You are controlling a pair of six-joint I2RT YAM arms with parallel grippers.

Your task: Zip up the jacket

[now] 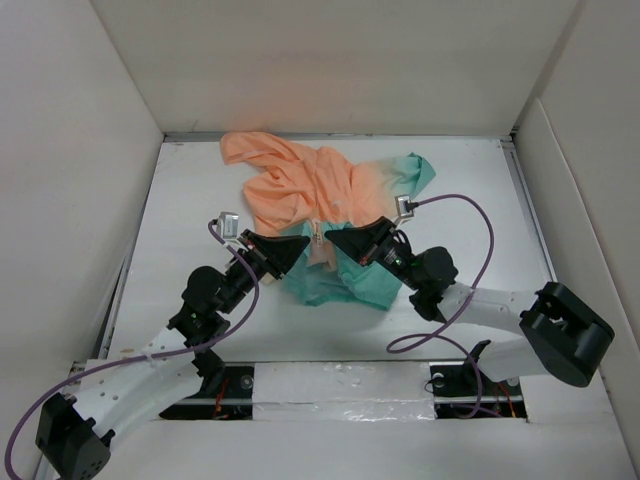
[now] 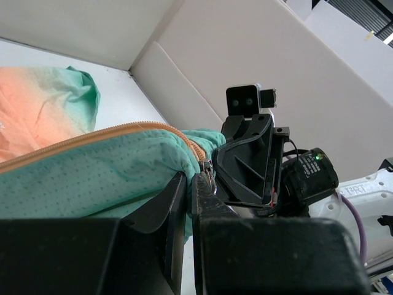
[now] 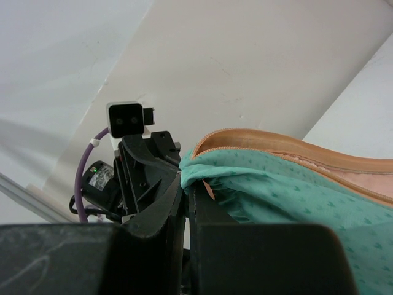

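Note:
The jacket point(image 1: 300, 190) lies crumpled on the white table, peach-orange at the far end and teal at the near hem. My left gripper point(image 1: 305, 243) and right gripper point(image 1: 332, 236) meet tip to tip at its middle, over the zipper. In the left wrist view the left gripper point(image 2: 190, 178) is shut on a teal fold of the jacket point(image 2: 92, 172), right by a small metal zipper pull point(image 2: 209, 169) and the orange zipper line point(image 2: 110, 135). In the right wrist view the right gripper point(image 3: 186, 184) is shut on the teal hem point(image 3: 295, 184), lifted off the table.
White walls point(image 1: 90, 150) enclose the table point(image 1: 200, 200) on the left, back and right. Purple cables point(image 1: 480, 225) loop from each wrist. Each wrist view shows the other gripper point(image 2: 252, 160) facing it at close range.

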